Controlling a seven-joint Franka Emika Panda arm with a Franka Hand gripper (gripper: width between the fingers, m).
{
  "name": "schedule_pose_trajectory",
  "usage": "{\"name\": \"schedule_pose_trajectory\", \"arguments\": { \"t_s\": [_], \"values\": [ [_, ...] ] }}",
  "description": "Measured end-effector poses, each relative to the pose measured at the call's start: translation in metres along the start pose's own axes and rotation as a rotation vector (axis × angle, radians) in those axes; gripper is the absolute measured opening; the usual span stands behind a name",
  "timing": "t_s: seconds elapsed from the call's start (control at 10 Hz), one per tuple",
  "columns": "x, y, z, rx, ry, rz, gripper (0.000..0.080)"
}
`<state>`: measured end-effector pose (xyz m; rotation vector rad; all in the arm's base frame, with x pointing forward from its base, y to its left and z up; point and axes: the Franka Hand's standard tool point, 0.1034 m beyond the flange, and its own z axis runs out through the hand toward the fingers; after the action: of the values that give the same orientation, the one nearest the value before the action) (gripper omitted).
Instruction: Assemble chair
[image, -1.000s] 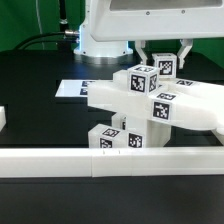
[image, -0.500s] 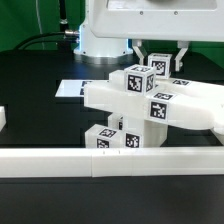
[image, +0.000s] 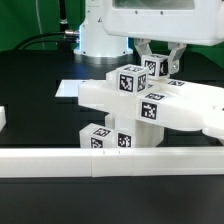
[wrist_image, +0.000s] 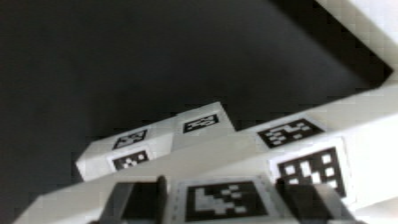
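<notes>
Compared with a second ago, the chair (image: 150, 100) sits tilted a little further toward frame left, its tags turned. Exterior view: the partly built chair fills frame centre on the black surface (image: 30, 85), with the seat slab joined to tagged blocks and posts below; more parts probably remain to be fitted, though none lie loose in sight. The claw (image: 160, 62) comes down at upper centre, pinching a tagged block at the chair's top. The marker board (image: 68, 90) lies behind, the rail (image: 60, 162) in front. No containers appear.

Wrist view: the claw (wrist_image: 222, 195) grips a tagged chair part (wrist_image: 222, 198) at lower centre; the black surface shows beyond.
</notes>
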<state>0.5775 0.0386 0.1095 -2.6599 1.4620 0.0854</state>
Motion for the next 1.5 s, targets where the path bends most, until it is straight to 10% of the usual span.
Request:
{"name": "schedule_pose_trajectory", "arguments": {
  "t_s": [0.2,0.7,0.9,1.1,1.5],
  "values": [
    [0.0011,-0.0002,0.0000,0.016,-0.005,0.142,0.0284],
    [0.0083,0.0031,-0.0009,0.161,-0.029,0.604,0.0284],
    [0.0082,0.0031,-0.0005,0.160,-0.029,0.611,0.0284],
    [0.0082,0.0033,0.0000,0.159,-0.027,0.591,0.0568],
    [0.0088,0.0037,0.0000,0.159,-0.005,0.330,0.0644]
  ]
}}
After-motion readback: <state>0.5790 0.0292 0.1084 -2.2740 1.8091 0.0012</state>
